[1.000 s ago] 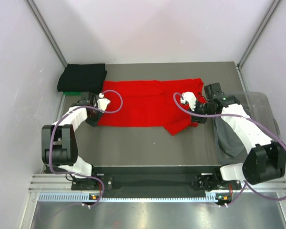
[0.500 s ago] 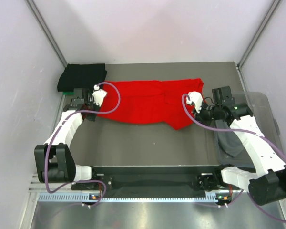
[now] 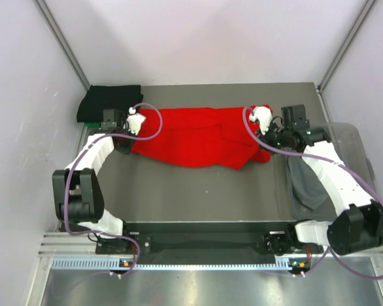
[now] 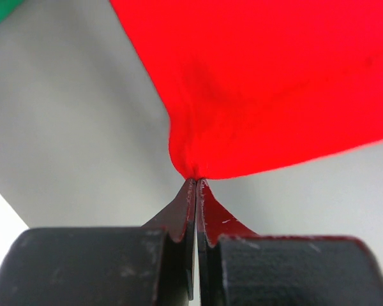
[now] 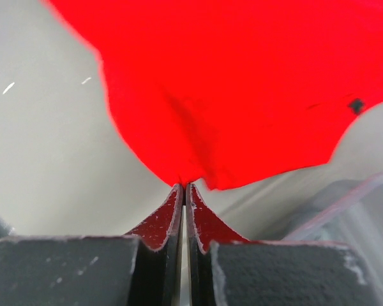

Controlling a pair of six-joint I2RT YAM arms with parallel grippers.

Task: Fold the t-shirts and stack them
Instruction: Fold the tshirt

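Note:
The large red t-shirt (image 3: pixel 198 137) is stretched across the middle of the table between my two grippers. My left gripper (image 3: pixel 129 126) is shut on its left edge; in the left wrist view the red cloth (image 4: pixel 274 83) hangs from the closed tips (image 4: pixel 196 182). My right gripper (image 3: pixel 266 126) is shut on its right edge, and the red cloth (image 5: pixel 242 83) fans out from the closed tips (image 5: pixel 184 187). A folded black t-shirt (image 3: pixel 110 102) lies at the back left on a green one (image 3: pixel 89 124). A grey t-shirt (image 3: pixel 304 182) lies in the bin.
A clear plastic bin (image 3: pixel 351 146) stands at the right edge of the table, its rim showing in the right wrist view (image 5: pixel 364 197). White walls close in the left, back and right sides. Purple cables loop off both wrists.
Both grippers have carried the red t-shirt's edges toward the back of the table. The shirt's near edge has shifted back and its lower right flap has drawn in.

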